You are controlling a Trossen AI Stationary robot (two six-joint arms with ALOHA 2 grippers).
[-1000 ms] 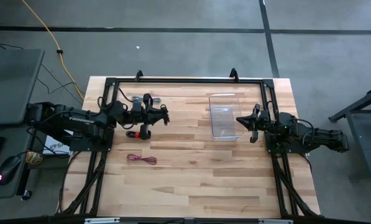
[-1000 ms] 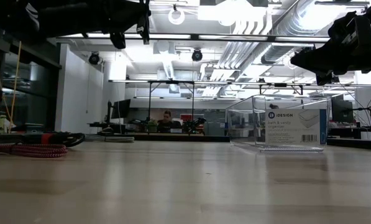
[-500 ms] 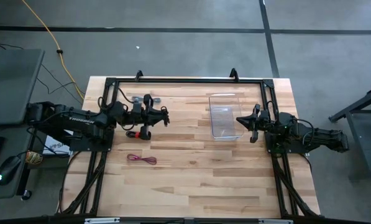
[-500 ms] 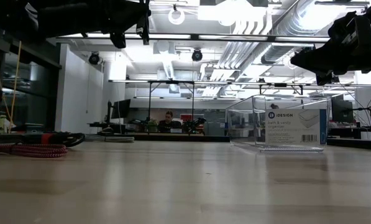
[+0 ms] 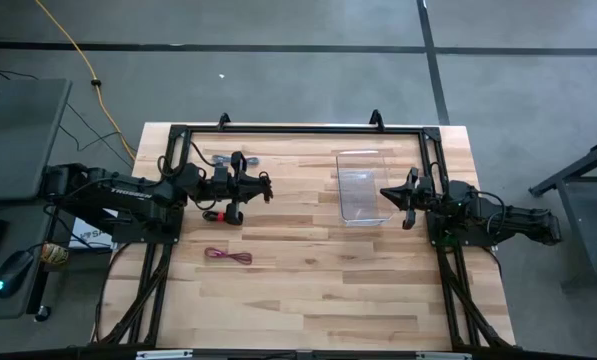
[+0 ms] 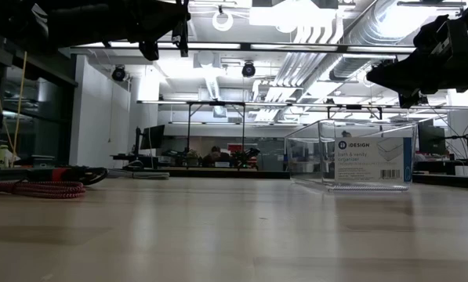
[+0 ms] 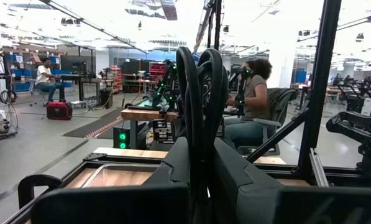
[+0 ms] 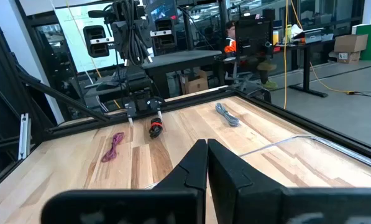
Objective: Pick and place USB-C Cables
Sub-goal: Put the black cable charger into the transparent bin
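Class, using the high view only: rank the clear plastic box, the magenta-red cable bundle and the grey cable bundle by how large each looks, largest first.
1. Clear plastic box, plainly the largest.
2. Magenta-red cable bundle, a long thin loop.
3. Grey cable bundle, partly hidden by the left arm, so ranks two and three are unsure.

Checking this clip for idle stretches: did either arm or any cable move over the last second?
Nothing on the table visibly changed. The left gripper stays shut on the black cable, raised above the table; the right gripper stays shut and empty beside the clear box. Magenta-red cable, black-and-red cable and grey cable lie unmoved.
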